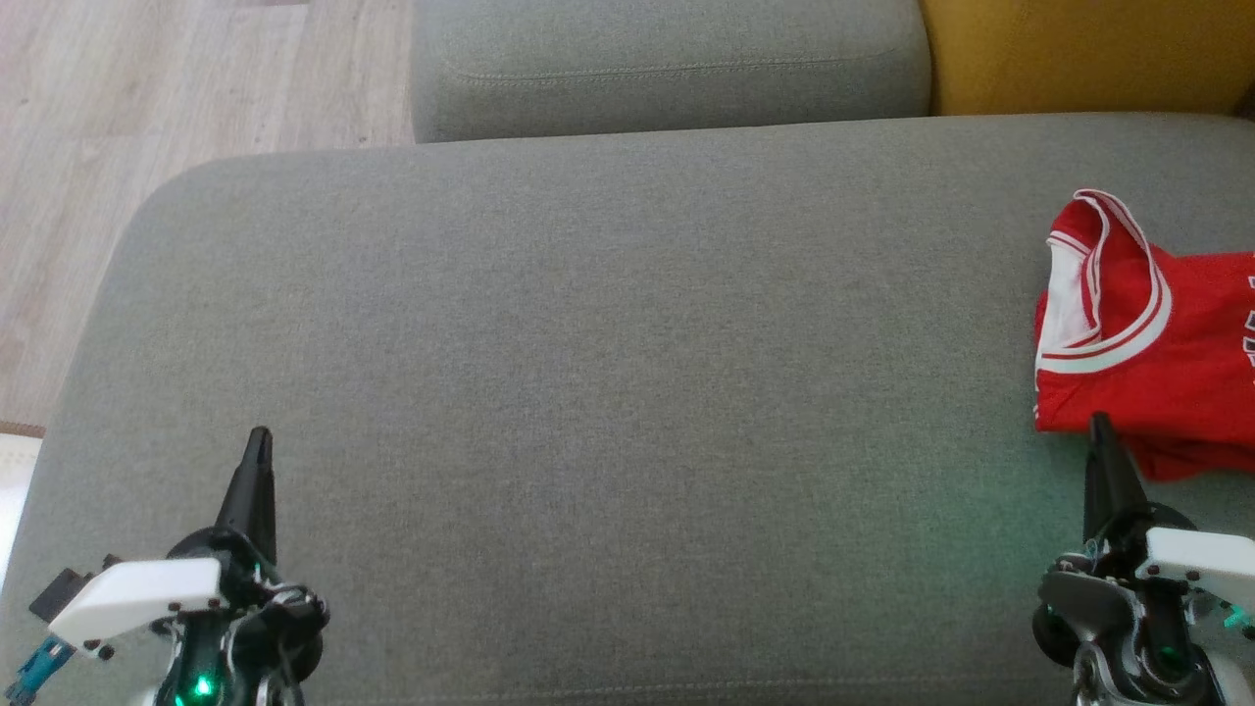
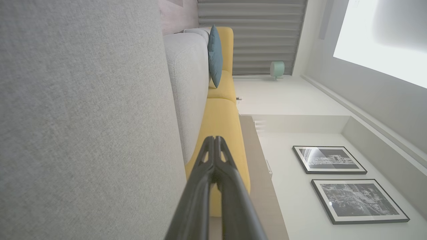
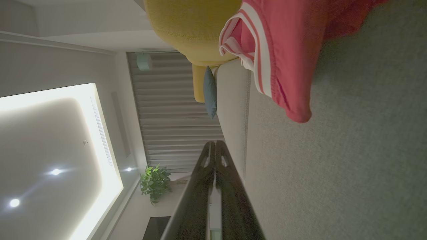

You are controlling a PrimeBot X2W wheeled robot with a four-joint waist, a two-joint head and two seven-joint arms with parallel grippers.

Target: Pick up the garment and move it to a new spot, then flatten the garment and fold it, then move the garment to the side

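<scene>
Garment [image 1: 1167,343], red jersey, white striped trim, folded, rumpled

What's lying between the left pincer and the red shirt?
Just bare grey sofa cushion, seen in the head view, from the left pincer across to the red shirt.

grey sofa [image 1: 588,343] | yellow sofa [image 1: 1079,49] | wood floor [image 1: 147,147] | curtains [image 2: 263,33], perhaps blinds

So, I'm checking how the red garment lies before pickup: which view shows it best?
The head view: the garment lies on the grey cushion, collar visible, though cut by the right edge. The right wrist view catches one close, angled portion. The left wrist view faces along the cushion.
</scene>
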